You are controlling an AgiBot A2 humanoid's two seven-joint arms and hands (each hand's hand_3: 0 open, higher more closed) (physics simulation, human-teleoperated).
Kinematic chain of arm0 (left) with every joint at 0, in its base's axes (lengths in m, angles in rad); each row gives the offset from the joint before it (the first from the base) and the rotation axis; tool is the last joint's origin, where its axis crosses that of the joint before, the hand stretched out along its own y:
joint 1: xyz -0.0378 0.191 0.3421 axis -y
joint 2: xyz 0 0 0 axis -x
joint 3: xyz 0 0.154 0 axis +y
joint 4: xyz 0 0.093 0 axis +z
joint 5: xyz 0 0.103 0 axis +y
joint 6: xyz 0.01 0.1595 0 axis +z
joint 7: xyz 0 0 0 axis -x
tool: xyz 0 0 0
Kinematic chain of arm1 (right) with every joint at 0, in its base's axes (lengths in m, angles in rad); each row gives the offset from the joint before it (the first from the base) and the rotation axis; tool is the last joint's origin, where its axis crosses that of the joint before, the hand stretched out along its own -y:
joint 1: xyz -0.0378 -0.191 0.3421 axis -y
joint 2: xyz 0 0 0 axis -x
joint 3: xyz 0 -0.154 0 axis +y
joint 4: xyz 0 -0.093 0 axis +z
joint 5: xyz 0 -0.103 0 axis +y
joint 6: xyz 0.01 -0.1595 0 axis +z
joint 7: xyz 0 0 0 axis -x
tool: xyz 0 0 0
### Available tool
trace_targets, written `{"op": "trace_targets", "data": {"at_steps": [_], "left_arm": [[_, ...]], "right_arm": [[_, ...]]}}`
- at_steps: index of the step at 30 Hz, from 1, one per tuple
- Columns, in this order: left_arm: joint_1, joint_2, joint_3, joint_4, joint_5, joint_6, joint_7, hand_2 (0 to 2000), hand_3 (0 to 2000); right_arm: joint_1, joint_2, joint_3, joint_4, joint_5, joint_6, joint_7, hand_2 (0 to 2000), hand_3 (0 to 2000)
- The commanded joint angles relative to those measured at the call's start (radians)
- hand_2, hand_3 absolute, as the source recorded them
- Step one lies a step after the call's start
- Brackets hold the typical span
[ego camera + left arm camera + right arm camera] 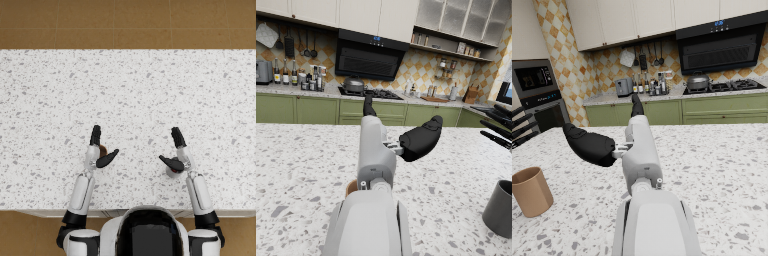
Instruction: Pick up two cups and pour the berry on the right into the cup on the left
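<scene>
A brown cup [103,150] stands on the speckled counter, mostly covered by my left hand [95,151], which is spread above it and holds nothing. A dark grey cup [173,172] stands under my right hand [178,153], whose thumb and fingers are also apart and empty. In the left wrist view my left hand [406,137] hovers over the counter, the brown cup [351,188] peeks out beside the forearm, and the grey cup [500,208] stands off to the side. The right wrist view shows my right hand [607,142] and the brown cup [531,191]. No berry is visible.
The white speckled counter [130,90] stretches wide beyond both hands, with its near edge [45,211] close to my body. Brown floor lies past the far edge. The wrist views show kitchen cabinets and a stove in the background.
</scene>
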Motion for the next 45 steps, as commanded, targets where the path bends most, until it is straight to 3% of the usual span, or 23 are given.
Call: {"op": "trace_targets", "data": {"at_steps": [1, 14, 17, 21, 31, 38, 45], "left_arm": [[0.000, 0.000, 0.000, 0.000, 0.000, 0.000, 0.000, 0, 0], [0.002, 0.001, 0.030, 0.016, 0.000, 0.000, 0.000, 0, 0], [-0.012, 0.004, -0.009, 0.021, 0.000, -0.064, -0.064, 0, 0], [-0.068, -0.008, -0.060, 0.009, 0.062, -0.091, -0.091, 0, 0], [-0.179, -0.014, -0.164, -0.020, 0.352, -0.100, -0.100, 0, 0], [-0.289, -0.025, -0.161, -0.032, 0.390, -0.101, -0.101, 0, 0], [-0.295, -0.012, -0.156, 0.048, 0.393, -0.101, -0.101, 0, 0]], "right_arm": [[0.000, 0.000, 0.000, 0.000, 0.000, 0.000, 0.000, 0, 0], [0.002, -0.001, 0.030, -0.016, 0.000, 0.000, 0.000, 0, 0], [-0.036, 0.009, -0.001, 0.011, 0.000, -0.063, 0.064, 0, 0], [-0.121, 0.034, -0.064, 0.045, 0.031, -0.090, 0.091, 0, 0], [-0.297, 0.065, -0.149, 0.060, 0.321, -0.099, 0.101, 0, 0], [-0.368, 0.068, -0.166, 0.061, 0.358, -0.100, 0.101, 0, 0], [-0.407, 0.063, -0.132, -0.023, 0.362, -0.100, 0.101, 0, 0]]}}
